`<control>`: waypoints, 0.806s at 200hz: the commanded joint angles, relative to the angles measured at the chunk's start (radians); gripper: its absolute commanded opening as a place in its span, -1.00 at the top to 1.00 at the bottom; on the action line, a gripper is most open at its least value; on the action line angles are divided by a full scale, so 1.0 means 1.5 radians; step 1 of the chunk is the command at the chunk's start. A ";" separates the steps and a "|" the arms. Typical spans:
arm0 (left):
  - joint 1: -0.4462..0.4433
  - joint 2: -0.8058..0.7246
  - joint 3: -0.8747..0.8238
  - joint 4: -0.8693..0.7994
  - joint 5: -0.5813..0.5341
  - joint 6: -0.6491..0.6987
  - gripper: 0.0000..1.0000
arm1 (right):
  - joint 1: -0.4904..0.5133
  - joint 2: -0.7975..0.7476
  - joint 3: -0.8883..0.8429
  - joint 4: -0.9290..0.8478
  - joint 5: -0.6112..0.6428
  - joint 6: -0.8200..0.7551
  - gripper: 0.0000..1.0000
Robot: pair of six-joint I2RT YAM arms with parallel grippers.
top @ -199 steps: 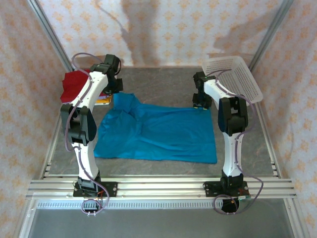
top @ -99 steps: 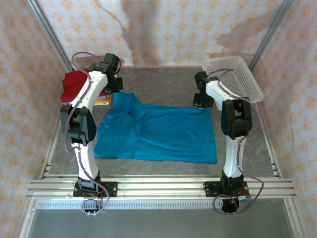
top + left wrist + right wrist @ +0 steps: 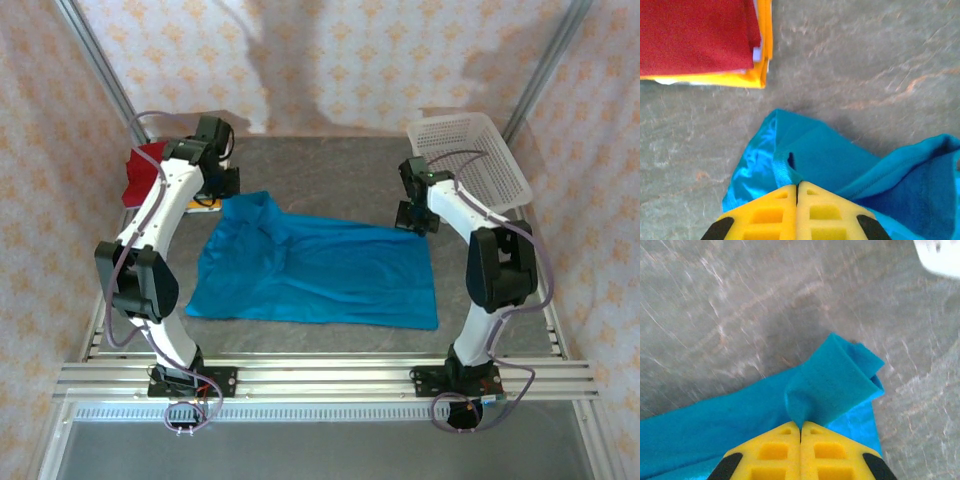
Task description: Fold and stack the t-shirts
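A large teal-blue t-shirt [image 3: 320, 272] lies spread on the grey table. My left gripper [image 3: 232, 195] is shut on its far left corner, a hemmed fold of teal cloth [image 3: 790, 167] pinched between the yellow fingers [image 3: 765, 215]. My right gripper [image 3: 415, 222] is shut on the far right corner, where a flap of teal cloth [image 3: 832, 385] stands up out of the fingers [image 3: 830, 452]. A folded red t-shirt [image 3: 695, 35] lies on a folded orange-yellow one [image 3: 747, 80] at the far left, seen as the red pile [image 3: 143, 172] beside the left arm.
A white perforated basket [image 3: 470, 160] leans at the far right corner, its rim [image 3: 937, 257] in the right wrist view. Metal frame posts and patterned walls close in the table. The aluminium rail [image 3: 320, 378] runs along the near edge.
The right gripper has shut on the shirt's far right corner and shifted slightly nearer. The left arm has swung outward, drawing the left corner with it.
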 commanded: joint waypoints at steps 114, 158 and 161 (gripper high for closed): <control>-0.010 -0.041 -0.113 -0.029 -0.040 -0.013 1.00 | 0.022 -0.109 -0.185 -0.026 -0.007 0.046 0.98; -0.010 -0.076 -0.168 -0.050 -0.006 -0.048 1.00 | 0.021 -0.127 -0.200 -0.046 -0.011 0.044 0.47; -0.011 -0.079 -0.177 -0.048 0.000 -0.052 1.00 | 0.021 -0.130 -0.200 -0.047 -0.010 0.044 0.43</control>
